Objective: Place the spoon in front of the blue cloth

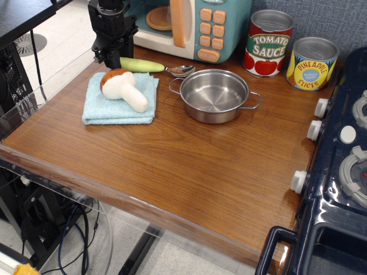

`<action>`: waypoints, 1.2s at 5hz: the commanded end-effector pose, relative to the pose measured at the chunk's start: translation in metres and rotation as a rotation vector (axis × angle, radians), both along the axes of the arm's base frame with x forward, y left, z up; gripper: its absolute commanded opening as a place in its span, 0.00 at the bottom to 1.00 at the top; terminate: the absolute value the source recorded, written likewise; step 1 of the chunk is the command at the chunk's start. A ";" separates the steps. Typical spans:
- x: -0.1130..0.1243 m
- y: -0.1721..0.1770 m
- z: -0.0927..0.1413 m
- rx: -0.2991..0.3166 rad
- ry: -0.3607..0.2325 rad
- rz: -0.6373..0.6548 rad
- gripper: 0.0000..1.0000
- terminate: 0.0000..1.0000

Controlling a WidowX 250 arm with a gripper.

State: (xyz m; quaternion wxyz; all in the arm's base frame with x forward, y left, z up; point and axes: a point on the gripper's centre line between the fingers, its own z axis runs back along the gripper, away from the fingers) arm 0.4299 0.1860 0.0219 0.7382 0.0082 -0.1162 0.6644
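Black claw (113,57) down at the handle end of the small spoon with shiny metal bowl and thick yellow-green handle (150,66); grasping or released, cannot tell. Spoon lying flat on the brown wooden worktop (189,166), just behind the light blue folded terry cloth (114,106), bowl near the steel pot (214,95).

Bare wood (189,166) before blue cloth (117,106)
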 end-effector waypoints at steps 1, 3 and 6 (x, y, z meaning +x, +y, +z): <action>0.000 0.009 0.033 0.022 -0.055 0.013 0.00 0.00; 0.011 0.017 0.074 -0.008 -0.150 0.057 0.00 0.00; -0.028 0.009 0.126 -0.024 -0.240 0.063 0.00 0.00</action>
